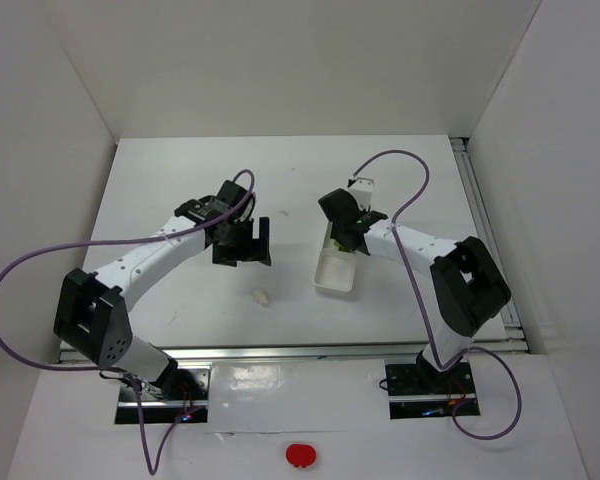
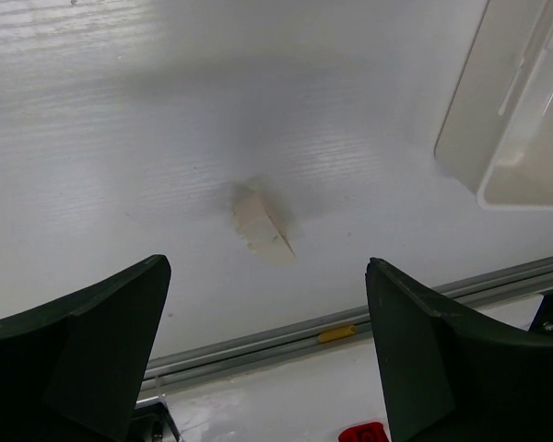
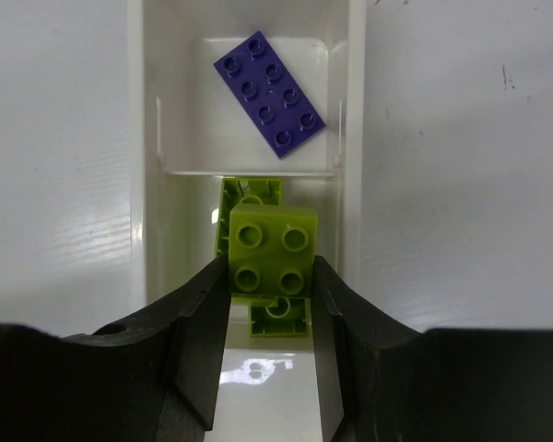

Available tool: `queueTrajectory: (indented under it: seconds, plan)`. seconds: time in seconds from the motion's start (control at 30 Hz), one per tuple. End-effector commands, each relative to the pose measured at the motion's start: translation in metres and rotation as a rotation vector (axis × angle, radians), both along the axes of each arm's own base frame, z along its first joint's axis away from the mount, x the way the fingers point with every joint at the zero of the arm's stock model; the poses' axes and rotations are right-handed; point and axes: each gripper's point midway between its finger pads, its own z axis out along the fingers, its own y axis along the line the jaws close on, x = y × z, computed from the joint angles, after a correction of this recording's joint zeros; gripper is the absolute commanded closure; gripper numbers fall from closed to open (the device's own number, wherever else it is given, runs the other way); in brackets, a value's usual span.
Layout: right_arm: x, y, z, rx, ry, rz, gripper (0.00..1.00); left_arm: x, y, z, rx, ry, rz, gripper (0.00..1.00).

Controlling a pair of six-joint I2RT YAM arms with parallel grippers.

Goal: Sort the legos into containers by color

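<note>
Now your right tool (image 3: 269,276) grips a green brick (image 3: 272,250) over the tray (image 3: 147,138), above other green bricks (image 3: 235,198). Your left tool (image 2: 267,276) hangs released above the off-white brick (image 2: 261,226) near the tabletop's (image 2: 120,138) front edge.

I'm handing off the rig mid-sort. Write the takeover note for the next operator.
Left gripper: open, hovering over the off-white brick, which lies loose on the table, apart from the tray.
Right gripper: shut on a lime-green brick, above the compartment holding two other lime-green bricks.
Done: purple brick sits in the compartment beyond the divider.
Left: release the held green, then likely bin the off-white brick separately.
</note>
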Motion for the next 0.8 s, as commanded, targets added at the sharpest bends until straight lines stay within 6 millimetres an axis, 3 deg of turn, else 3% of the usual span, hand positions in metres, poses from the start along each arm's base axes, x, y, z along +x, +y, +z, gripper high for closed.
queueTrajectory:
  seconds: [0.0,0.07,0.2,0.4,0.6,0.77]
  plan:
    - [0.010,-0.002,0.006,0.020,-0.042,-0.027,0.66,-0.001,-0.013,-0.003,-0.010,0.006,-0.010,0.03]
    - [0.011,-0.006,0.002,0.015,-0.034,-0.036,0.61,0.001,-0.014,-0.006,-0.004,0.015,-0.010,0.03]
    - [0.011,-0.006,0.002,0.015,-0.034,-0.036,0.39,0.005,-0.018,-0.006,0.003,0.011,-0.017,0.03]
    - [0.015,-0.002,0.019,0.042,-0.070,-0.025,0.39,0.005,-0.017,-0.005,0.027,0.009,-0.026,0.03]
    - [0.014,-0.007,0.053,0.068,-0.141,-0.031,0.55,-0.002,-0.022,-0.008,0.033,0.018,-0.047,0.03]
    - [0.005,-0.017,0.082,0.079,-0.195,-0.041,0.50,-0.027,-0.027,-0.029,0.057,0.085,-0.081,0.03]
